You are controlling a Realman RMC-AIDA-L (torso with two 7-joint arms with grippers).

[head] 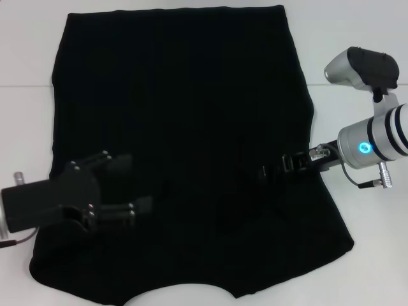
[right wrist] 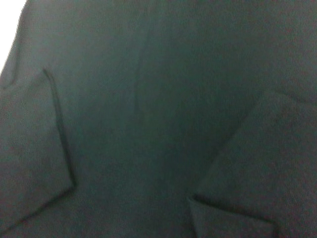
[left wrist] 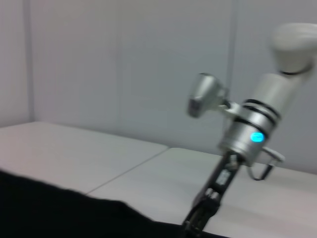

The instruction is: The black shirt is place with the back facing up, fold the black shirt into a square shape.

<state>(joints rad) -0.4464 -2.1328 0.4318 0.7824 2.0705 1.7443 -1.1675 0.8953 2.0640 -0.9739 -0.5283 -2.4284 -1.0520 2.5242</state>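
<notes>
Across the middle of the white surface (head: 25, 44) the black shirt (head: 185, 115) lies spread flat, covering most of the view, with its straight hem at the far side and a curved neckline notch at the near edge. Both sleeves appear already turned inward: the right wrist view shows two folded flaps lying on the shirt's body, their edges crisp against the cloth beneath.

This is soft, matte fabric, limp and light. It will drape and sag rather than hold a line, and a single pinch will drag the rest behind it. Likely it slides easily on the smooth surface, so a fold may creep if pulled fast. Two matched holds on one edge, at the near corners either side of the neckline, look the best places to lift, so the near edge can be carried toward the hem evenly.

Over the shirt's near left part sits the left gripper (head: 121, 185), its two fingers spread well apart, one above the other in the head view, with nothing between them. Over the shirt's right side, reaching in from the right edge, is the right gripper (head: 266, 171); it is dark against dark cloth, and I cannot tell whether it is parted or pinching fabric. The left wrist view shows that arm angled down to the shirt's edge.
</notes>
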